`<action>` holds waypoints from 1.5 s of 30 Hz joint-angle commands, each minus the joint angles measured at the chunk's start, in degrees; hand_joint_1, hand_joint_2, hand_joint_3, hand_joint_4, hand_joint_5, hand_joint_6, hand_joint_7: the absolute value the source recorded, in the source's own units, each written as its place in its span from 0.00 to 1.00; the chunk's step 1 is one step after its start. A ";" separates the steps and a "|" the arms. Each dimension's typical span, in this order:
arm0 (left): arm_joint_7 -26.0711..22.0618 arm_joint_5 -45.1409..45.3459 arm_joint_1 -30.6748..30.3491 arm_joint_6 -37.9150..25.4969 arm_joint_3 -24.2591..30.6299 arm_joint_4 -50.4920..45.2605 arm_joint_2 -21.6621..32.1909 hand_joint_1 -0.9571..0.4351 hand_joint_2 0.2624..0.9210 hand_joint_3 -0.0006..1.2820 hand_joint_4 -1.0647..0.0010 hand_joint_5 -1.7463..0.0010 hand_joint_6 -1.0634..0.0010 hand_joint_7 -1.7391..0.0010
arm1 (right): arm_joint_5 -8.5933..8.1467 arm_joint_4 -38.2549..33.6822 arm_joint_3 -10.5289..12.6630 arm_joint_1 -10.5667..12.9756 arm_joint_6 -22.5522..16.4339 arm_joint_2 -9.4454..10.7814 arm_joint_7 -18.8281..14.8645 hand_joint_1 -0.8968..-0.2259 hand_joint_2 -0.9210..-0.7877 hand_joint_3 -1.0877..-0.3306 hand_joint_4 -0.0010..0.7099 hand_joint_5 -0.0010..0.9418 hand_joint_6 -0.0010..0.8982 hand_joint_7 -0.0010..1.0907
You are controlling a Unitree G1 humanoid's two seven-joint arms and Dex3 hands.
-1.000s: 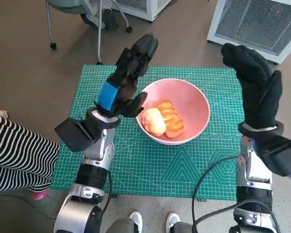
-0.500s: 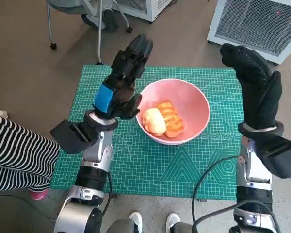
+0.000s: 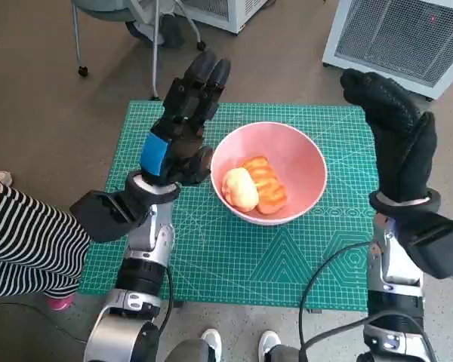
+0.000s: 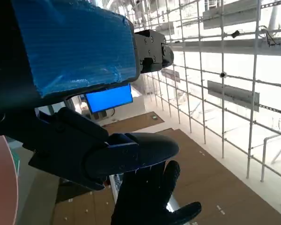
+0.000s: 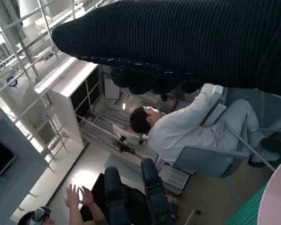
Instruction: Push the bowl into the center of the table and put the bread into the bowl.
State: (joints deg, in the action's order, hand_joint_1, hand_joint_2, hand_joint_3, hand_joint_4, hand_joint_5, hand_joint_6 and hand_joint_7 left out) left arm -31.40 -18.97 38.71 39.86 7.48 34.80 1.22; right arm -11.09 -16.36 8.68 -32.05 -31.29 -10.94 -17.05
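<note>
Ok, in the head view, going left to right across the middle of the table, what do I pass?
Striped trouser leg of a person → left hand → bread lying in the pink bowl → right hand, raised over the mat's right edge.

Head view evenly lit, sharp, soft shadows, slight wide-angle bending at edges. Left wrist view backlit, windows blown out white, near hand dark. Right wrist view unevenly lit, glove close-up soft.
</note>
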 commanded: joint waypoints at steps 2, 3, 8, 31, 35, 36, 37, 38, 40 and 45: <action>0.41 0.19 -1.35 0.59 0.12 -0.60 -0.21 0.15 1.00 0.44 0.99 0.99 1.00 0.87 | 0.11 -1.36 -0.22 0.99 0.98 -0.12 -0.12 0.24 0.00 0.56 0.25 0.01 0.13 0.34; 0.47 0.25 -1.44 0.58 0.12 -0.67 -0.17 0.16 1.00 0.44 0.99 0.99 1.00 0.87 | 0.07 -1.47 -0.24 0.94 1.04 -0.08 -0.13 0.24 0.00 0.56 0.25 0.01 0.13 0.34; 0.50 0.39 -1.93 0.43 0.11 -1.14 0.16 0.16 1.00 0.44 0.98 0.98 1.00 0.86 | 0.01 -2.10 -0.42 0.66 1.21 0.18 -0.12 0.24 0.00 0.56 0.26 0.01 0.13 0.34; 0.21 1.03 -2.52 1.13 0.36 -1.31 2.23 0.16 1.00 0.40 0.94 0.96 1.00 0.81 | -1.27 -2.18 -0.96 0.87 2.22 0.80 -1.23 0.25 0.00 0.55 0.23 0.00 0.11 0.32; 0.15 1.25 -2.54 1.31 0.28 -1.24 2.65 0.16 1.00 0.39 0.94 0.95 1.00 0.80 | -1.53 -2.32 -0.93 0.86 2.16 0.89 -1.51 0.25 0.00 0.54 0.24 0.00 0.11 0.32; 0.10 1.31 -2.53 1.36 0.26 -1.21 2.78 0.16 1.00 0.39 0.94 0.95 1.00 0.80 | -1.59 -2.40 -0.90 0.83 2.13 0.92 -1.56 0.25 0.00 0.54 0.24 0.00 0.11 0.32; 0.06 1.32 -2.53 1.39 0.25 -1.17 2.88 0.16 1.00 0.39 0.94 0.95 1.00 0.80 | -1.61 -2.45 -0.89 0.80 2.11 0.96 -1.59 0.25 0.00 0.54 0.24 0.00 0.11 0.32; -0.02 1.27 -2.50 1.32 0.25 -1.16 3.01 0.16 1.00 0.39 0.94 0.95 1.00 0.80 | -1.65 -2.51 -0.88 0.77 2.08 1.00 -1.65 0.25 0.00 0.54 0.24 0.00 0.11 0.32; -0.14 1.14 -2.42 1.23 0.27 -1.07 3.20 0.16 1.00 0.39 0.94 0.95 1.00 0.80 | -1.70 -2.68 -0.85 0.68 2.02 1.07 -1.74 0.25 0.00 0.54 0.24 0.00 0.11 0.32; -0.45 0.81 -2.30 1.17 0.38 -0.91 3.50 0.16 1.00 0.38 0.93 0.95 1.00 0.80 | -1.69 -3.06 -0.87 0.48 1.70 1.19 -1.87 0.25 0.00 0.54 0.24 0.00 0.11 0.32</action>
State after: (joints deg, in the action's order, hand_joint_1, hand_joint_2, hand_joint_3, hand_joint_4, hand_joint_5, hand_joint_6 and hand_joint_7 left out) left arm -31.50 -18.23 36.79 40.51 7.72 34.02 4.27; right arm -12.22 -18.39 7.93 -32.16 -30.05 -10.16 -18.41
